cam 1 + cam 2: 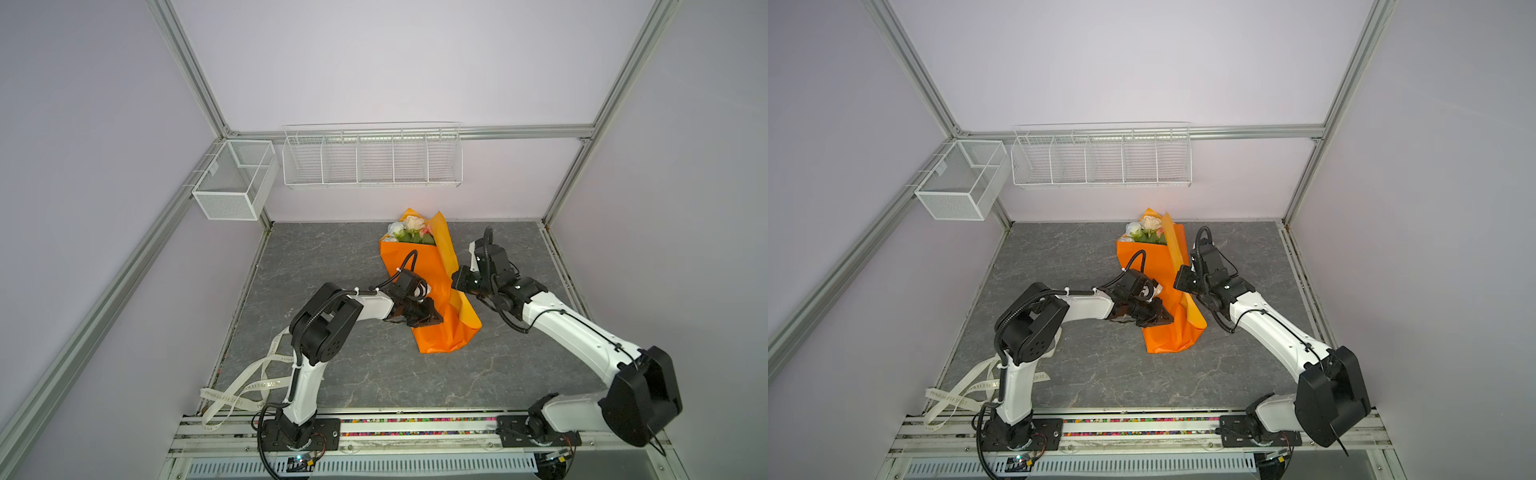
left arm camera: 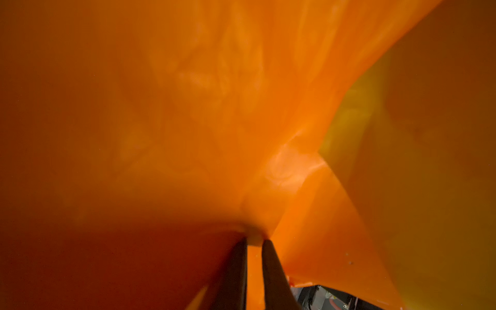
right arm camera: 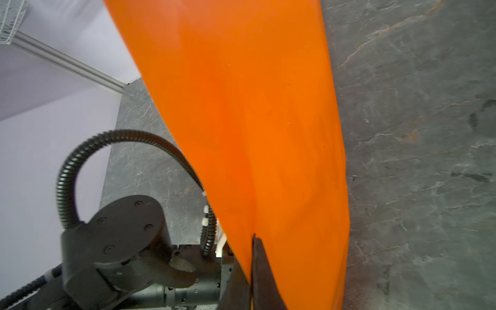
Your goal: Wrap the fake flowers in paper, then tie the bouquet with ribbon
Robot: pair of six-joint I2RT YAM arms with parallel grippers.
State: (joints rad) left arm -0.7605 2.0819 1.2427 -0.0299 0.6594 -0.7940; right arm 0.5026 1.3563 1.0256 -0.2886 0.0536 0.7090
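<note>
The bouquet of fake flowers point(image 1: 411, 230) lies near the middle of the grey table point(image 1: 353, 374), its blooms toward the back wall. It is wrapped in orange paper point(image 1: 436, 336).

Your left gripper point(image 2: 255, 240) is at the lower left side of the wrap. Its jaws stand narrow, with a fold of the paper between them.

Your right gripper point(image 3: 253, 237) is at the wrap's right edge. Its jaws are closed tight on the paper and hold that edge up as a raised flap.

A cream ribbon point(image 1: 249, 384) with lettering lies at the table's near left corner, by the left arm's base and well apart from the bouquet.
</note>
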